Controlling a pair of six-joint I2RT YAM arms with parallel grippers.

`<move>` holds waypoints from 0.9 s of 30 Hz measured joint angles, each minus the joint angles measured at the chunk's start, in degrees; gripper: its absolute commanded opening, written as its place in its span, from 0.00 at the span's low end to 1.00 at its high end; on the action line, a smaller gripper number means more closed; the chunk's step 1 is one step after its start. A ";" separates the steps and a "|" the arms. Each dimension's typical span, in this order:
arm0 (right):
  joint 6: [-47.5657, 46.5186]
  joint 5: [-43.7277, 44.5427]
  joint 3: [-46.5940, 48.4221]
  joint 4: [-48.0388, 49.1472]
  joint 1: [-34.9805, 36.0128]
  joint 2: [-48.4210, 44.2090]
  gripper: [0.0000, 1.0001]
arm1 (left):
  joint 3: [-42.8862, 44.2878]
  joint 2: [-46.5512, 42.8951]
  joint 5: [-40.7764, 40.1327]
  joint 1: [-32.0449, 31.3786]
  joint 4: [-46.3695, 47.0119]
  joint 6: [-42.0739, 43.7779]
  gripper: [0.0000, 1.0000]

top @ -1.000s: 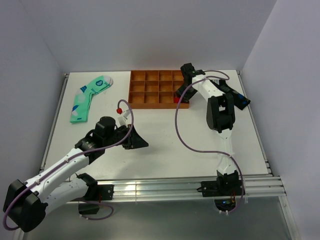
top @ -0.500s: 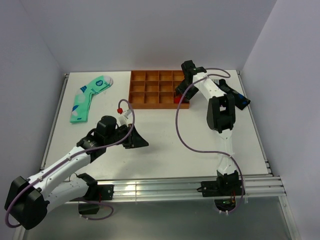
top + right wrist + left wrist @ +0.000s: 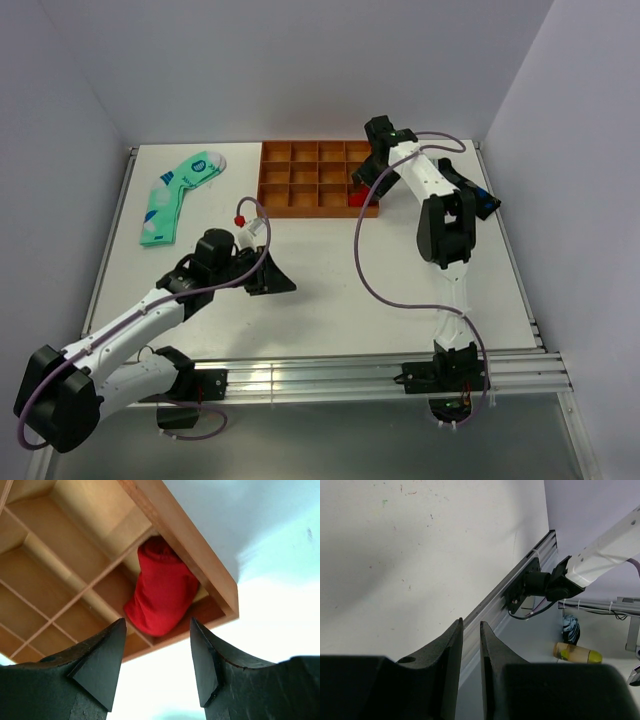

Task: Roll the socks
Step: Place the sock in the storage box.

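The rolled red sock point(image 3: 162, 587) sits in the near right corner compartment of the wooden tray point(image 3: 195, 550). Above it the right gripper point(image 3: 156, 625) is spread wide and empty. A straight lift is advised so the roll is not snagged. The left gripper point(image 3: 471, 625), nearly closed on nothing, is best sent to the flat mint-green sock point(image 3: 178, 195).

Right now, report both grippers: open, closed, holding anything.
Left gripper: nearly closed, thin gap, holding nothing.
Right gripper: open, holding nothing; the red sock lies just beyond it in the tray.
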 measured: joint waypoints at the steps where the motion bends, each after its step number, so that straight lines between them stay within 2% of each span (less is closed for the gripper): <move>1: -0.02 -0.02 -0.46 -0.11 -0.02 -0.66 0.61 | 0.02 0.17 0.02 0.17 -0.02 0.09 0.25; 7: -1.03 0.04 -3.26 -0.02 0.00 -6.05 0.62 | 1.29 0.70 0.00 1.27 -0.26 0.50 0.25; 10: -2.29 0.17 -6.21 0.94 0.00 -11.45 0.62 | 2.60 0.70 -0.02 1.92 -0.68 1.29 0.25; 13: -4.11 0.57 -13.16 4.48 0.00 -20.13 0.66 | 3.87 0.31 -0.68 2.75 -1.81 2.08 0.26; 14: -4.79 0.66 -15.87 5.84 0.00 -23.02 0.70 | 4.20 -0.02 -1.18 2.95 -2.23 2.40 0.25; 15: -5.62 0.94 -19.74 7.78 0.00 -26.91 0.78 | 4.63 -0.33 -1.88 3.08 -2.91 2.80 0.26; 16: -6.32 1.07 -22.36 8.39 0.00 -29.94 0.92 | 5.03 -0.66 -2.60 3.21 -3.37 3.21 0.26; 17: -7.37 1.27 -25.57 10.01 0.00 -33.88 1.00 | 5.60 -1.16 -3.58 3.30 -4.15 3.72 0.27; 21: -12.15 2.10 -38.34 16.70 0.00 -49.48 1.00 | 7.48 -2.84 -7.65 3.48 -5.66 5.51 0.27; 27: -18.71 2.67 -52.02 23.23 0.00 -69.44 1.00 | 8.44 -4.63 -12.31 3.61 -6.45 7.89 0.27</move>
